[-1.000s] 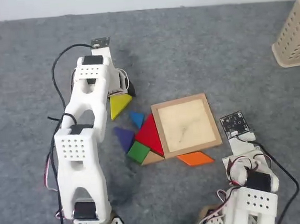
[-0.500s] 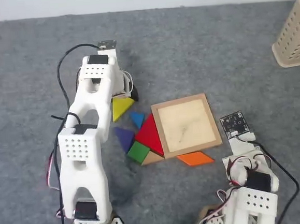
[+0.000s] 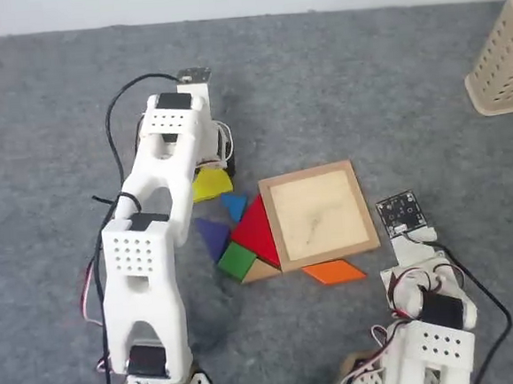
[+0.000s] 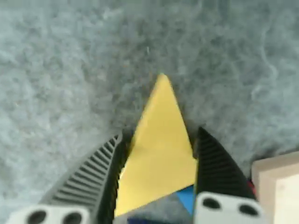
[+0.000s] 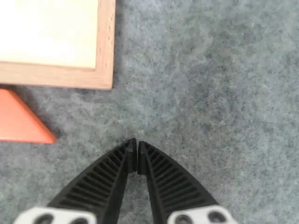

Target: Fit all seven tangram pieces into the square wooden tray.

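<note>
Left gripper (image 4: 160,136), jaws closing around the yellow triangle (image 3: 211,185), has edged slightly rightward within the last second, toward the square wooden tray (image 3: 306,172), which is still empty. Placement has barely begun. Right gripper (image 5: 137,148) sits closed, just near-right of the tray.

Square wooden tray (image 3: 316,214), red triangle (image 3: 255,230) touching, yellow triangle (image 3: 213,186) apart

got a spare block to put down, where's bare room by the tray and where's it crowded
Bare carpet lies between the tray and the basket, and beyond the tray's far edge. The tray's floor is bare. Crowded along its left: red triangle, green square, yellow triangle. The orange piece sits by its near edge.
</note>
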`<action>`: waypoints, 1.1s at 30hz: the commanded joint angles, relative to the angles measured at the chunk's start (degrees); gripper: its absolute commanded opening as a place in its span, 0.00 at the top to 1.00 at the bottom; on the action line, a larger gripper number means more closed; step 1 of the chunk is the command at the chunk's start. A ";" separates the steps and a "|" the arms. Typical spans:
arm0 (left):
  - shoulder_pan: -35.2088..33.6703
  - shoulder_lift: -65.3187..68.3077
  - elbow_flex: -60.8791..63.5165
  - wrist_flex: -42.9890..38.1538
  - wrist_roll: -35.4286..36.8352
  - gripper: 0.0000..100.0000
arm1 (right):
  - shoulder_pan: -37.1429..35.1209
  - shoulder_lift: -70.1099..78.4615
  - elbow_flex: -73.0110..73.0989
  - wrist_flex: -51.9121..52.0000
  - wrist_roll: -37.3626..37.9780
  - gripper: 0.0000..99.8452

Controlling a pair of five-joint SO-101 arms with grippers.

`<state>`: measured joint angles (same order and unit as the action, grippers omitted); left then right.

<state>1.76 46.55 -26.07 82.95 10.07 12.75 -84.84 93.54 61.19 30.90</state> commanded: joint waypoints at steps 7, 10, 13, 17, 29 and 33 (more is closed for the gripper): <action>2.64 -9.93 1.27 5.10 -3.96 0.82 | 0.40 -0.84 -0.53 0.75 1.23 0.99; 2.46 -16.53 4.53 4.84 -6.42 0.82 | 0.48 -0.84 -0.53 0.75 1.23 0.99; 1.32 -22.86 6.99 4.84 -10.73 0.81 | 0.57 -0.84 -0.53 0.75 1.23 0.99; 0.97 -28.92 13.05 4.84 -20.75 0.76 | 0.57 -0.84 -0.53 0.75 1.23 0.99; -2.64 -20.40 20.26 -8.26 -40.09 0.74 | 0.48 -0.84 -0.53 0.66 1.23 0.99; -1.14 -15.82 20.26 -10.37 -41.14 0.74 | 0.48 -0.84 -0.53 0.66 1.23 0.99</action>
<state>-0.18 30.11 -5.58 74.51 -29.76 12.75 -84.84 93.54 61.27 30.90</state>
